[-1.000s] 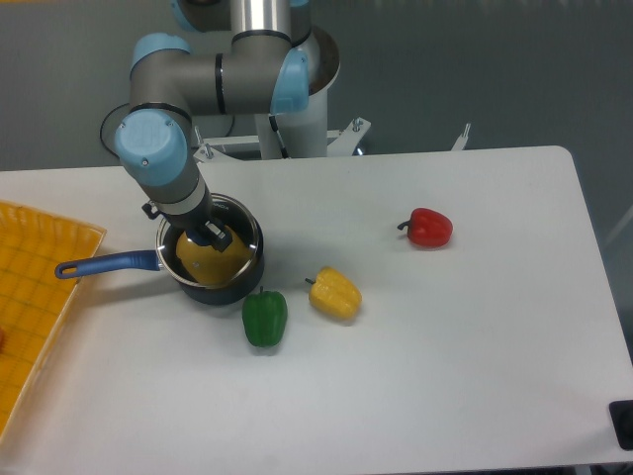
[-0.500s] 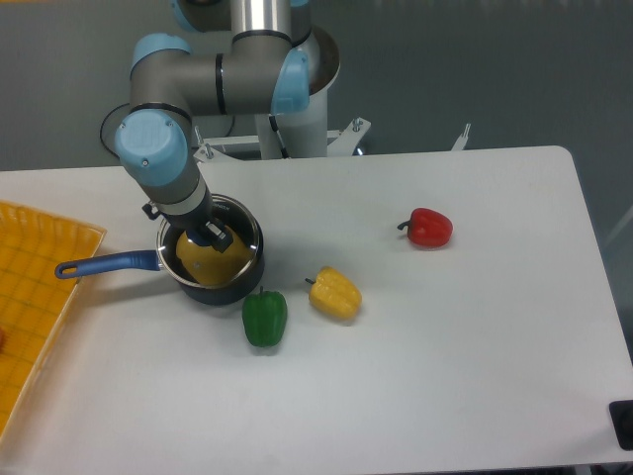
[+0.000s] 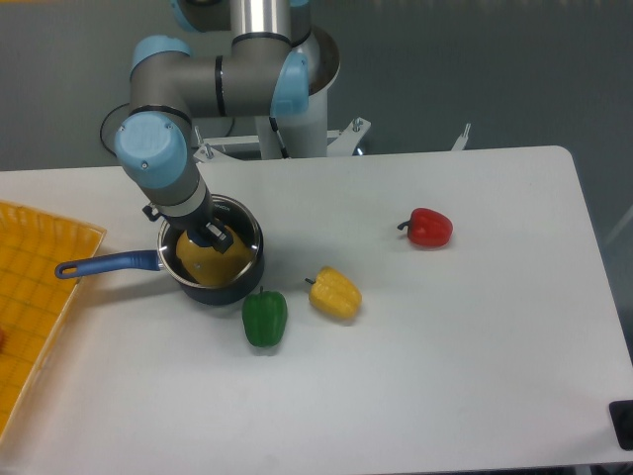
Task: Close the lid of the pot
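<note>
My gripper (image 3: 211, 235) is directly above the pot (image 3: 212, 261), at the lid (image 3: 220, 249) on the pot's rim. If my fingers pinch the knob, I cannot tell.

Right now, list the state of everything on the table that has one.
pot: upright, yellow contents showing, blue handle pointing left.
lid: seems to sit on the pot's rim; hard to confirm through the glass.
gripper: down over the pot's middle; open or shut unclear.
green pepper: loose, beside the pot.
yellow pepper: loose, on its side.
red pepper: loose, apart from the others.
tray: at the left edge, partly cropped.
</note>
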`<state>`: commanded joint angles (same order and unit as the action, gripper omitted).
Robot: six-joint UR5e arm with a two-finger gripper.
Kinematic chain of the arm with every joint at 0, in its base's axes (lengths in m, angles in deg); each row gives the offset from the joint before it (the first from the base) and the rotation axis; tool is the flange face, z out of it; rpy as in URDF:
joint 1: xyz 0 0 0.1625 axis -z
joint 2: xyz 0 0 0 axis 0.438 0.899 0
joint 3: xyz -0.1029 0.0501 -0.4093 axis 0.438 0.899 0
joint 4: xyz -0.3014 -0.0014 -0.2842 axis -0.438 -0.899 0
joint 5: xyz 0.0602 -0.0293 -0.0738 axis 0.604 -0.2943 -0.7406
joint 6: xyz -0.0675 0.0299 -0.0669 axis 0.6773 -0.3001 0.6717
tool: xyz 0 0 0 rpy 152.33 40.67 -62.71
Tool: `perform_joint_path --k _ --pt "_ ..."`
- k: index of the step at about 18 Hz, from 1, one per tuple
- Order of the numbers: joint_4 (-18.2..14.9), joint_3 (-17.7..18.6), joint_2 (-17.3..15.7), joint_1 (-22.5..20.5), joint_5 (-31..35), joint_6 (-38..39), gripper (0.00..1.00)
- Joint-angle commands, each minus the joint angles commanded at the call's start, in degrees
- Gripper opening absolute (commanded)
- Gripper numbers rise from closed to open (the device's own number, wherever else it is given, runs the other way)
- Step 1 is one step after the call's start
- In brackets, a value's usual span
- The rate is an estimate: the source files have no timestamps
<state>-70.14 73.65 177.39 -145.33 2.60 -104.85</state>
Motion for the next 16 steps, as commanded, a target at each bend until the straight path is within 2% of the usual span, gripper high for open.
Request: perform_joint_path --k 1,4,6,10,11,16 --pt "0.0 0.0 -0.1 -0.1 0.0 -0.1 0.79" --pt "0.0 0.0 -0.1 -0.1 0.1 -0.1 0.81" --pt "0.0 -0.1 -0.1 -0.1 0.0 -0.2 0.93" --pt "-0.1 -0.9 -0.1 -0.2 0.0 -0.1 0.96" --pt "-0.2 -1.2 -0.1 -0.2 0.1 0.0 1.0" --pt "-0.4 -3.4 -0.2 -0.8 -0.3 0.2 1.0"
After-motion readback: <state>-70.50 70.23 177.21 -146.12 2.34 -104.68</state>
